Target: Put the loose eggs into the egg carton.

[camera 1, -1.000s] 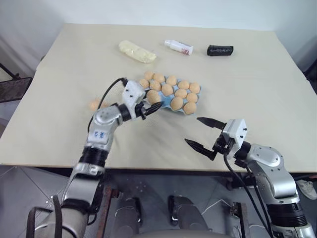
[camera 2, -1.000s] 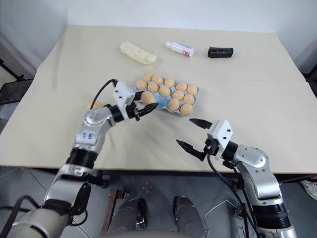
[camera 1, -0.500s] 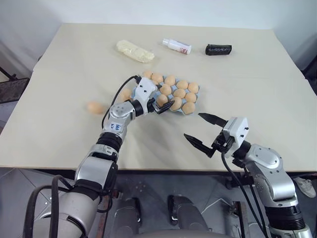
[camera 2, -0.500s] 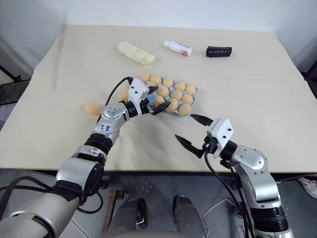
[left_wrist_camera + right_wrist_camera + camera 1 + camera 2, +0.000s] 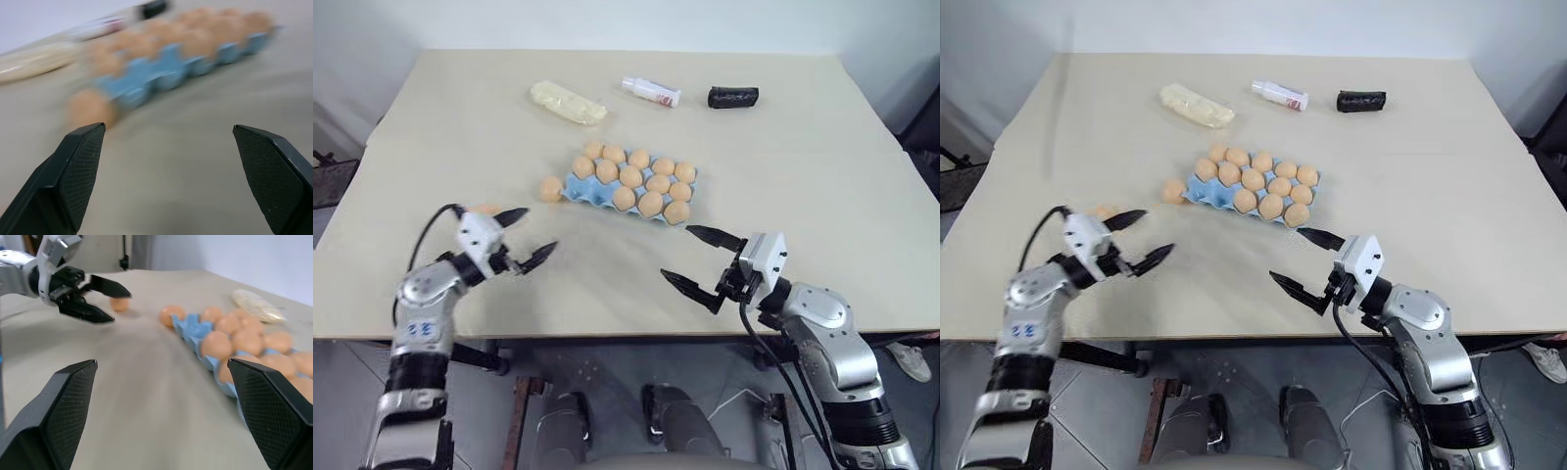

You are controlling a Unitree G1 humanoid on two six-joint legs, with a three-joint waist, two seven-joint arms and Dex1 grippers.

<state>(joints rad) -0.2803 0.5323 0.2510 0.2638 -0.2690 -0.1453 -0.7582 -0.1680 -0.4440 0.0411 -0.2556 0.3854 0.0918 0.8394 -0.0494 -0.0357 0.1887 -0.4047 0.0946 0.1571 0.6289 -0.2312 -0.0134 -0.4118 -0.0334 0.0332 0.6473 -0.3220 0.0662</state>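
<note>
Running diagonally across the table (image 5: 803,176), the egg carton (image 5: 576,186) sits beyond both gaping, empty end effectors.

The carton (image 5: 631,184) sits mid-frame on the table (image 5: 803,127), its cups holding eggs. One egg (image 5: 549,189) lies just beside its left end; another egg (image 5: 487,209) lies further left, behind the left gripper (image 5: 526,235) at lower left. The right gripper (image 5: 700,259) hangs lower right of centre, in front of the carton. Along the top run a lump (image 5: 567,102), a bottle (image 5: 651,92) and a roll (image 5: 733,97), left to right.
</note>
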